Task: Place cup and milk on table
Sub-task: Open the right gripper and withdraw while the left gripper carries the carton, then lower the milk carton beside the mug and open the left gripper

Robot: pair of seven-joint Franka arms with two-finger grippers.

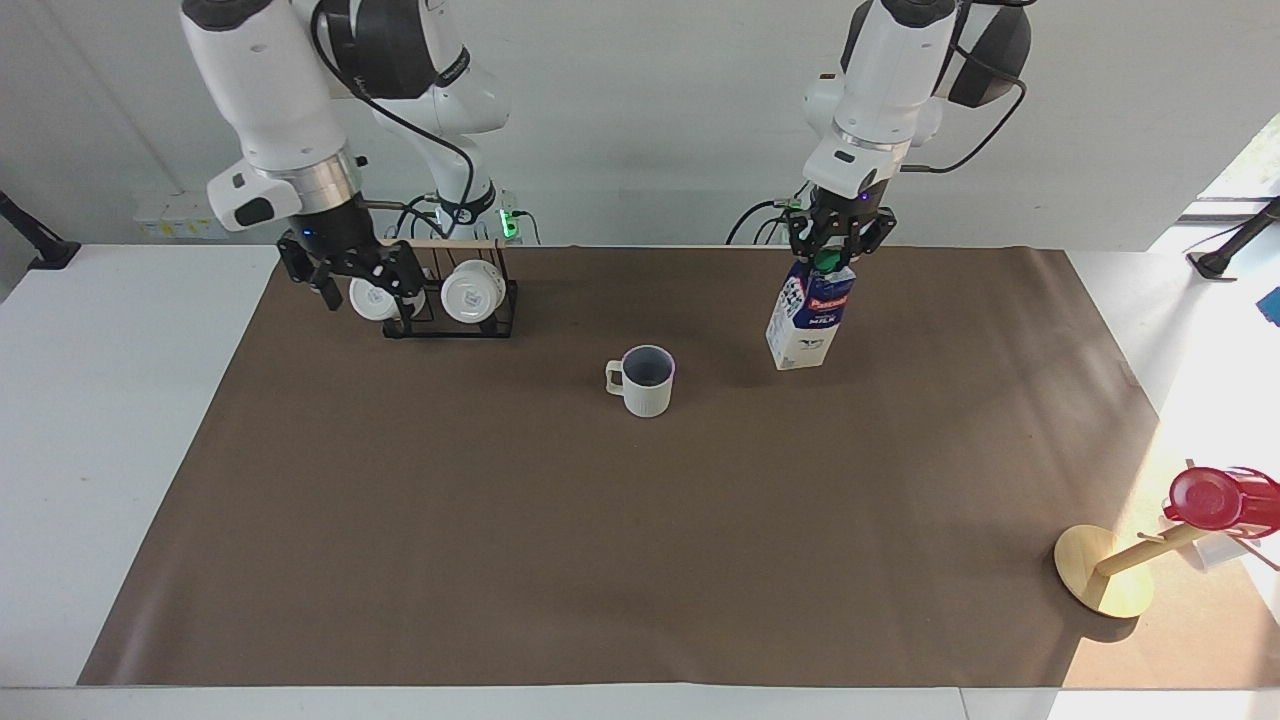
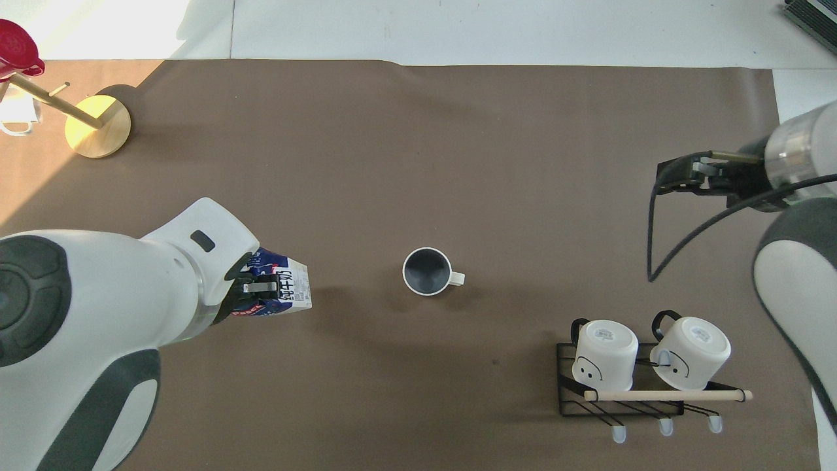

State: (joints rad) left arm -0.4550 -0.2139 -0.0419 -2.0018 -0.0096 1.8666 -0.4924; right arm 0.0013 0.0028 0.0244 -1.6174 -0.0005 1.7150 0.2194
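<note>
The off-white ribbed cup (image 1: 648, 381) stands upright on the brown mat (image 1: 600, 550) of the white table (image 1: 100, 400), with nothing touching it; it also shows in the overhead view (image 2: 426, 271). My left gripper (image 1: 838, 247) is shut on the top of the blue and white milk carton (image 1: 808, 322), by its green cap. The carton hangs slightly tilted, low over the mat beside the cup, toward the left arm's end; I cannot tell whether its base touches. It shows in the overhead view (image 2: 282, 294) too. My right gripper (image 1: 350, 278) is open and empty, raised by the mug rack.
A black wire rack (image 1: 450, 325) with two glossy white mugs (image 2: 605, 350) stands near the robots at the right arm's end. A wooden stand (image 1: 1105, 572) holding a red cup (image 1: 1215, 497) is far from the robots at the left arm's end.
</note>
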